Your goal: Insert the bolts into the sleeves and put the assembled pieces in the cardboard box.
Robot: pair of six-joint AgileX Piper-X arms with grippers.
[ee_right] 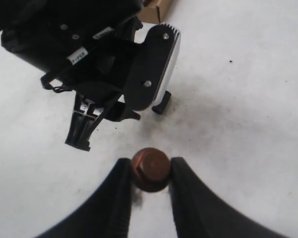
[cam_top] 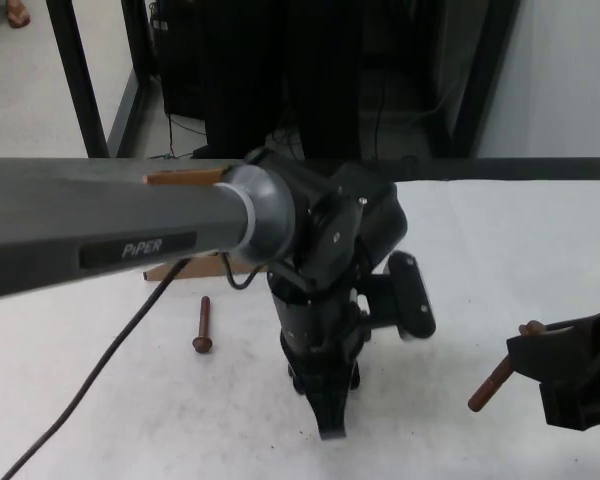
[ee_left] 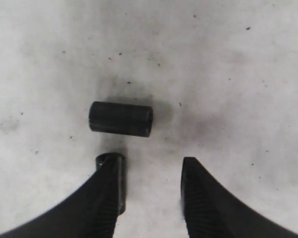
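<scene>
1. Copper-brown bolt (ee_right: 150,171): its head is clamped between the two fingers of the right tool (ee_right: 151,164), which is closed on it. In the high view this pair sits at the lower right of the frame. The shank slants down and to the left from the tool.
2. A second bolt (cam_top: 202,325) lies flat on the tabletop (cam_top: 500,240), left of centre in the high view. Its head points toward the bottom of the frame, and it is well apart from both tools.
3. A black sleeve (ee_left: 120,119) lies on its side on the tabletop just ahead of the left tool's fingertips, without touching them.
4. A second sleeve (ee_left: 111,168) lies below one finger of that tool. The finger partly hides it, and its open end is visible.
5. The left tool (ee_left: 151,166) has its fingers spread apart and nothing between them. In the high view it points down at the tabletop near the bottom centre of the frame.
6. The cardboard box (cam_top: 185,177) stands left of centre in the high view, largely hidden behind the left arm (cam_top: 100,235).
7. The tabletop is white, with dark smudges around the sleeves.
</scene>
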